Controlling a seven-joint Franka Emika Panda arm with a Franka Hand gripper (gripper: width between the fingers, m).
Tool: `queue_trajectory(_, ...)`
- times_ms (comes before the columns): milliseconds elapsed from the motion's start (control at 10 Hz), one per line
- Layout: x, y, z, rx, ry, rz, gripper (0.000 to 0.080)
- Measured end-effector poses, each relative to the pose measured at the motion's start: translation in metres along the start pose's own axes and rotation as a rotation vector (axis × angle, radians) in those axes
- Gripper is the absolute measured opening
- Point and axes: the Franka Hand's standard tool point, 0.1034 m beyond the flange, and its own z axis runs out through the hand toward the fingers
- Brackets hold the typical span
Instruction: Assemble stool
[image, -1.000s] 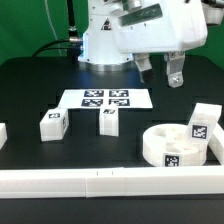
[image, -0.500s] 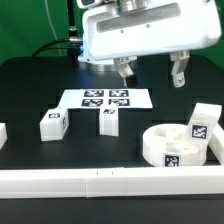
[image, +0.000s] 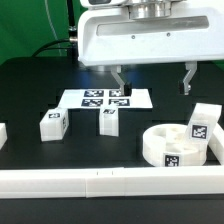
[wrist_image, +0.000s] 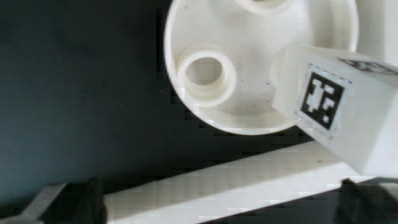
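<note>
Gripper (image: 153, 79): hangs clear above the desk (image: 30, 85). Two dark fingers (image: 120, 80) spread wide, nothing between them. In the wrist view the fingertips (wrist_image: 68, 200) sit at the frame's corners, and the gap between them is empty.

Seat (image: 168, 147): white plastic disc, round, with a thick wall. It lies flat on the desk at the exterior view's right, near the front border rail (image: 100, 182). One black-and-white square tag is on its side wall. The wrist view shows a smooth, slightly glossy face with a round socket (wrist_image: 206, 72) that has a raised lip.

Far leg (image: 201, 120): chunky white block with a tag on its face, tilted. It stands at the seat's far side, toward the exterior view's right. In the wrist view it overlaps the seat's rim. I cannot tell whether it touches the seat or only sits beside it.

Left leg (image: 52, 125): blocky, tagged, well apart from the seat at the exterior view's left.

Middle leg (image: 109, 121): blocky outline, tag on top, just in front of the marker board (image: 105, 98), a thin flat white sheet.

Border rail: long, white and matte, with one seam partway along.

Desk: matte black.
</note>
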Motion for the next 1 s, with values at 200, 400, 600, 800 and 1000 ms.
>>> queue_trajectory(200, 0.001, 0.008, 0.002, -0.004, 0.001, -0.119, 0.0649)
queue_trajectory(400, -0.011, 0.045, 0.016, -0.040, 0.046, -0.156, 0.0649)
queue_trajectory(600, -0.024, 0.066, 0.031, -0.064, 0.060, -0.151, 0.0649)
queue_trajectory(800, -0.033, 0.067, 0.047, -0.074, 0.055, -0.166, 0.0649)
queue_trajectory(1000, -0.032, 0.068, 0.047, -0.075, 0.055, -0.164, 0.0649)
